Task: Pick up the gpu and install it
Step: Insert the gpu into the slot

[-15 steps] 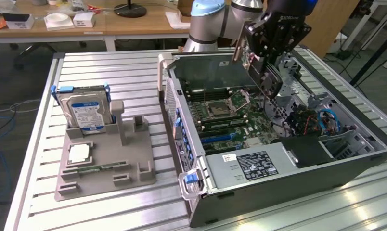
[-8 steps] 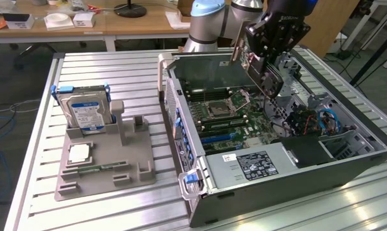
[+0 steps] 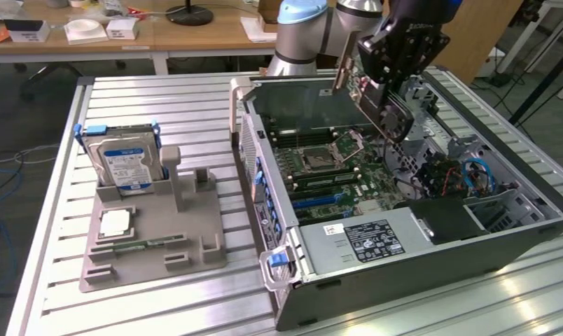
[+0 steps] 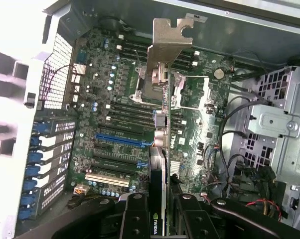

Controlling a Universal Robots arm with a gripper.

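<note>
The gpu [image 3: 386,105] hangs tilted over the open computer case [image 3: 505,241], above the motherboard [image 3: 333,168]. My gripper [image 3: 391,73] is shut on the gpu's upper part. The card's silver end bracket [image 3: 342,64] points toward the case's far side wall. In the wrist view the gpu [image 4: 162,144] appears edge-on, with its bracket [image 4: 166,42] at the far end and its green board edge running down between my black fingers [image 4: 135,219]. It hangs clear of the motherboard [image 4: 115,84], off to one side of the blue expansion slot [image 4: 119,140].
A grey holder [image 3: 183,241] on the slatted table at the exterior view's left carries a silver hard drive [image 3: 122,164], a processor chip [image 3: 115,222] and a memory stick [image 3: 136,246]. Inside the case are a power supply [image 3: 365,238], a drive cage [image 4: 277,119] and loose cables [image 3: 473,175].
</note>
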